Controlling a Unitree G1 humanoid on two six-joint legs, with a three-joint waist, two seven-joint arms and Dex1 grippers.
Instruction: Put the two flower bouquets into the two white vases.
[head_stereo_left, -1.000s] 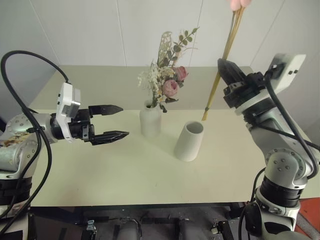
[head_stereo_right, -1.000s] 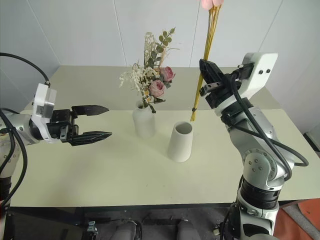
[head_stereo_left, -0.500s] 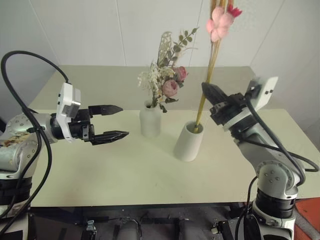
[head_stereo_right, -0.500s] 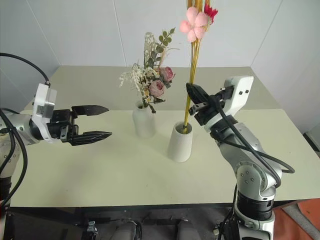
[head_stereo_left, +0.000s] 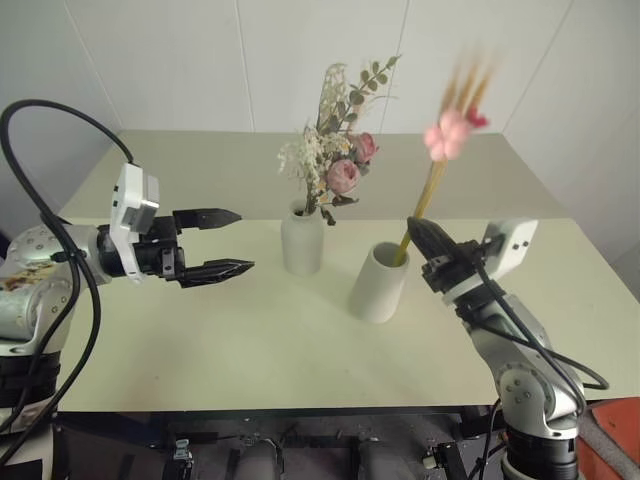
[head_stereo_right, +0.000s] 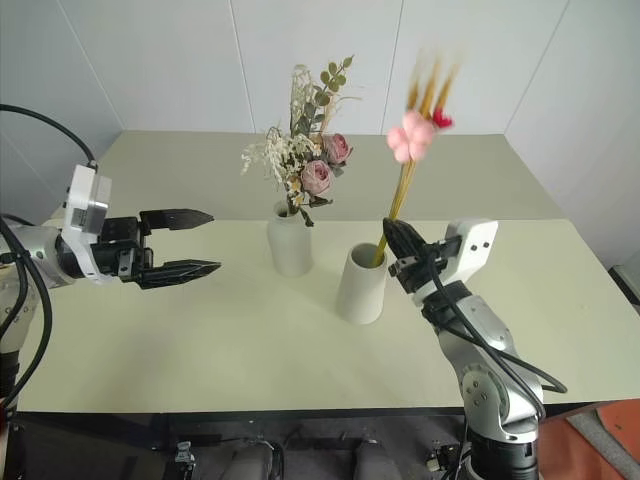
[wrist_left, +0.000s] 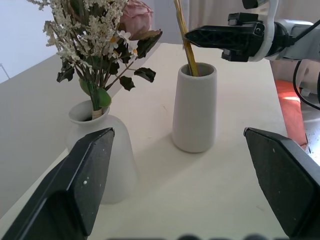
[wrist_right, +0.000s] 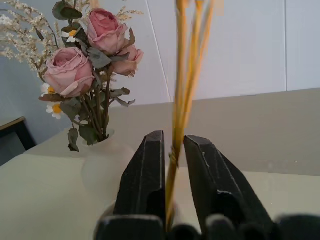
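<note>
Inside cylinder vase (head_stereo_left: 378, 284), blurred straw bundle (head_stereo_left: 432, 190), right end effector (head_stereo_left: 424, 240) loosened, left end effector (head_stereo_left: 232, 241) spread.

my right arm has come down, and the straw bundle (head_stereo_left: 432, 190) that hung above the worktop now stands in the cylinder vase (head_stereo_left: 379, 283), my fingers (wrist_right: 145, 175) loosened beside its stems.

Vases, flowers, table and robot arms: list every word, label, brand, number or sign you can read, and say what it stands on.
None: no readable text on the bottle-shaped vase, the cylinder vase, the rose bouquet, the straw bundle, the table or the wall.
None: no print visible on the left end effector or right end effector.
</note>
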